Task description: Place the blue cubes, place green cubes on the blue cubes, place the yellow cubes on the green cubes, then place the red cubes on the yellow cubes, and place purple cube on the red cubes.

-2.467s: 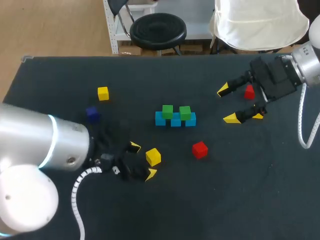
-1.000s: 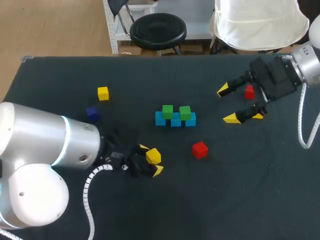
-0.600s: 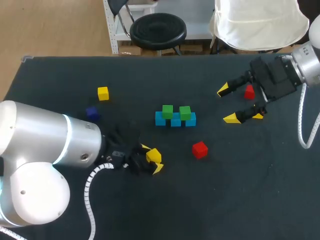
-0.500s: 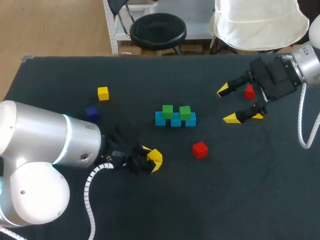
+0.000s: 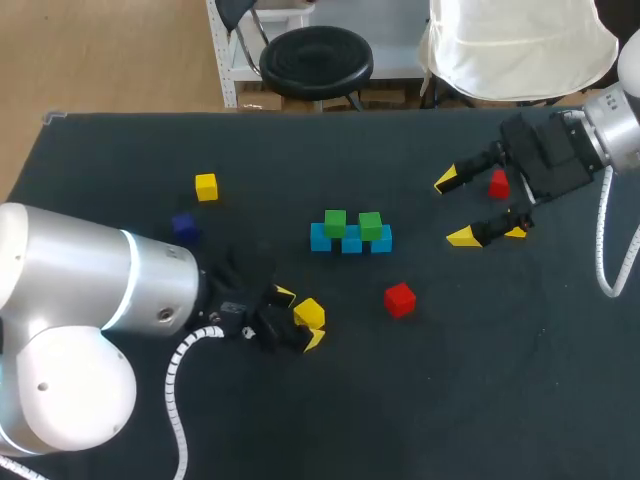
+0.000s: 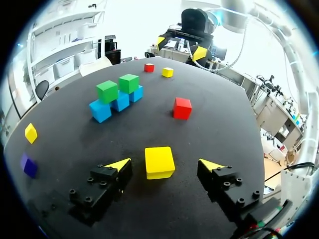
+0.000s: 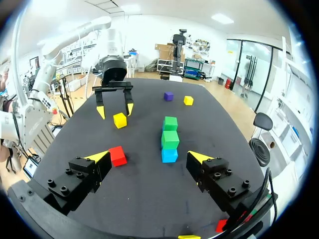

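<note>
The left gripper [image 6: 165,164] stands open around a small yellow cube [image 6: 159,162], with a gap at each finger. The cube lies flat on the black table [image 5: 450,400], equal-sided, its side faces roughly toward the fingers. Bare table surrounds it. The red cube [image 5: 399,299] and the blue-and-green cube stack [image 5: 350,235] sit well apart. The right gripper [image 5: 455,208] hangs open near the right edge.

Blue cubes [image 5: 351,241] with green cubes [image 5: 335,221] on top, red cube [image 5: 399,299] and yellow cube [image 5: 308,312] nearby, a dark, probably purple cube [image 5: 183,226], plain black table [image 5: 450,380].
</note>
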Available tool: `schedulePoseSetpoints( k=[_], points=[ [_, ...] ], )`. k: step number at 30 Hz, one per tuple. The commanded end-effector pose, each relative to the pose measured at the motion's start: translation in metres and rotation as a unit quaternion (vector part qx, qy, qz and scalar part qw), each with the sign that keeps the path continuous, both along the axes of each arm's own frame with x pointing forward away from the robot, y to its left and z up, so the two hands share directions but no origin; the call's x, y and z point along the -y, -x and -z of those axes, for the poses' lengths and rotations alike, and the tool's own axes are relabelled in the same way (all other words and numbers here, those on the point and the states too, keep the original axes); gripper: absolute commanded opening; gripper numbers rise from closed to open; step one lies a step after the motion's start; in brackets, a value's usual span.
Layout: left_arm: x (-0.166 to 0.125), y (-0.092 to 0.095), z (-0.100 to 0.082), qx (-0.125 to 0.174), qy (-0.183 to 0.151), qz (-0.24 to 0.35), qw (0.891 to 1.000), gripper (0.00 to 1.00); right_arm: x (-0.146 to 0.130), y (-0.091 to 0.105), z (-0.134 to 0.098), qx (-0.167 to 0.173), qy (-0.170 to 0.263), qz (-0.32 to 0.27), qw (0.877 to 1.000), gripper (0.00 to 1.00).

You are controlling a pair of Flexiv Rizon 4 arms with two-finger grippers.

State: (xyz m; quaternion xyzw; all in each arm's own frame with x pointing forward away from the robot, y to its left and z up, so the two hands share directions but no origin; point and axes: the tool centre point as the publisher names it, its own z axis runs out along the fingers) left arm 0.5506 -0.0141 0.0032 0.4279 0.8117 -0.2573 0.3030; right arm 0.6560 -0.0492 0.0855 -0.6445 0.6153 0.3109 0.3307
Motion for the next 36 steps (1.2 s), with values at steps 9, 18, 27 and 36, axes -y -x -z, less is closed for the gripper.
schedulePoseSetpoints(
  k=[9, 18, 27, 36],
  points=[
    [0.005, 0.003, 0.001, 0.001, -0.005, -0.009, 1.0, 0.63, 0.0, 0.0, 0.001, 0.0, -0.001, 0.0, 1.0, 1.0],
    [0.006, -0.001, 0.004, -0.001, -0.01, -0.013, 1.0, 0.45, 0.0, 0.0, 0.001, 0.0, -0.001, 0.0, 1.0, 1.0],
    [0.006, -0.005, -0.005, 0.003, -0.016, 0.051, 0.999, 0.0, 0.0, 0.0, 0.001, 0.0, -0.001, 0.0, 1.0, 1.0],
    [0.012, -0.007, -0.016, 0.01, -0.031, 0.128, 0.991, 0.0, 0.0, 0.0, 0.001, 0.0, -0.001, 0.0, 1.0, 1.0]
  ],
)
